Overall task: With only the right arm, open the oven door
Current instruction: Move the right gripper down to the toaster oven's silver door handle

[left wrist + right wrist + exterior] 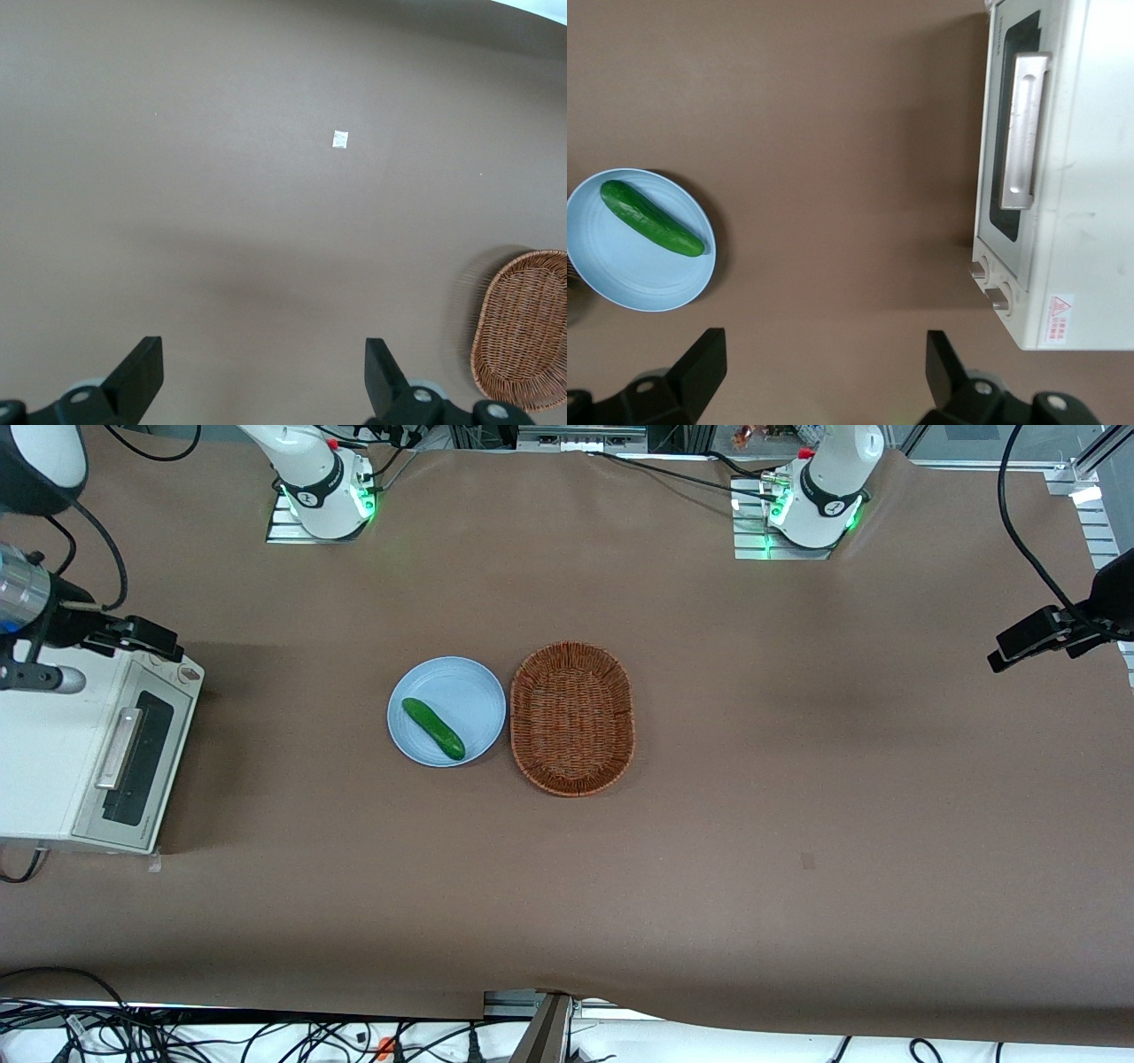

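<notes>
The small white toaster oven [44,753] stands at the working arm's end of the table. Its oven door [146,755], pale grey with a dark glass window and a silver bar handle [120,748], is shut. The right wrist view also shows the door [998,221] and handle [1026,133], with the two knobs [990,285] beside the door. The right arm's black gripper [158,643] hangs in the air above the oven's corner farthest from the front camera. In the wrist view the gripper [824,359] is open and empty, with bare table under it.
A blue plate [465,691] holding a green cucumber [433,728] sits mid-table, beside a brown wicker basket [572,717]. The plate [620,274] and cucumber [651,218] also show in the right wrist view. The basket [523,328] shows in the left wrist view.
</notes>
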Action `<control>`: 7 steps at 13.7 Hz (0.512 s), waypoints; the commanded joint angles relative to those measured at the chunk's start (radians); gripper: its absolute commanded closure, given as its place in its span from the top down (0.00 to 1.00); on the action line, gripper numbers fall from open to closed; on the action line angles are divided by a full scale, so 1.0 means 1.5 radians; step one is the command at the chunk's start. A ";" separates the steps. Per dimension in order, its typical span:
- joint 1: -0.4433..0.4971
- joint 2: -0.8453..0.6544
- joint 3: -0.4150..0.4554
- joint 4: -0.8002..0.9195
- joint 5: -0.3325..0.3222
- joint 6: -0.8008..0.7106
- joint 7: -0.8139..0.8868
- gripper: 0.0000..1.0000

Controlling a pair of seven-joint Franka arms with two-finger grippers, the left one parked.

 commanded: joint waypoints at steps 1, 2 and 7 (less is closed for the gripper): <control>-0.005 0.013 0.004 0.026 0.000 -0.019 -0.012 0.19; -0.004 0.013 0.006 0.027 -0.002 -0.048 -0.006 0.00; -0.003 0.013 0.006 0.028 -0.030 -0.062 -0.004 0.00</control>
